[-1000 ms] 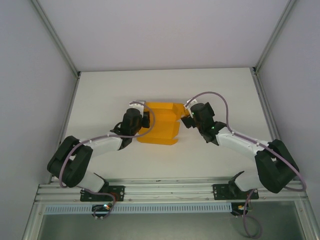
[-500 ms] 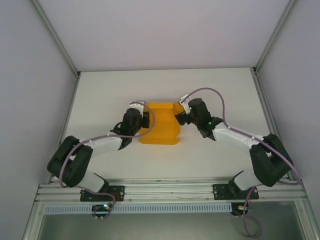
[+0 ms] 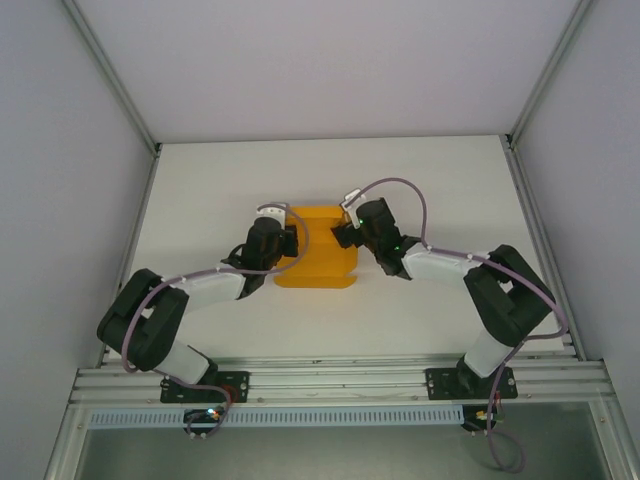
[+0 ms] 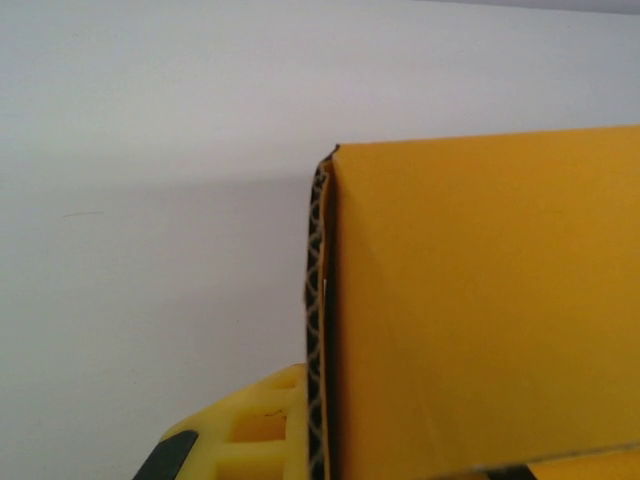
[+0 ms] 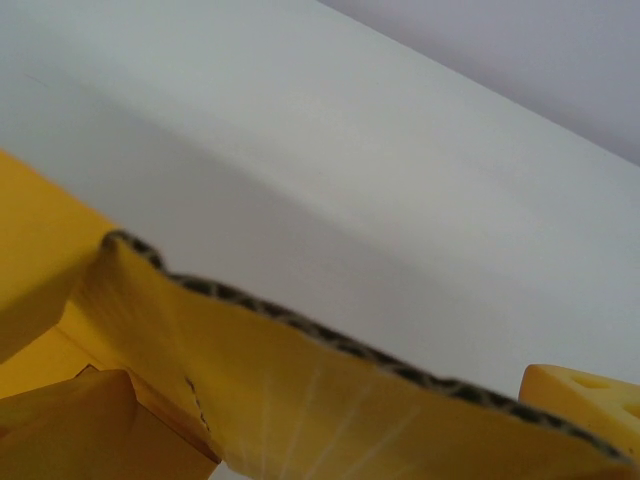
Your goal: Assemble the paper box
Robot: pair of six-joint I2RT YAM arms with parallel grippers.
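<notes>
Top external: arms bent inward, left gripper [image 3: 288, 238] and right gripper [image 3: 343, 233] flanking squarish paper box [image 3: 318, 258] on bench [image 3: 200, 180]; can't tell jaws' state.

A robotics lab cell: plain pale panels [image 3: 330, 60] wall in a white table [image 3: 200, 180], an aluminium profile rail [image 3: 330, 378] running along the table's near edge

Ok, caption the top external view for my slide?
Orange paper box flanked by the left pincer at its left edge and the right pincer over its right side.

Left hand [image 3: 291, 239], right hand [image 3: 343, 236], pointing inward
</notes>
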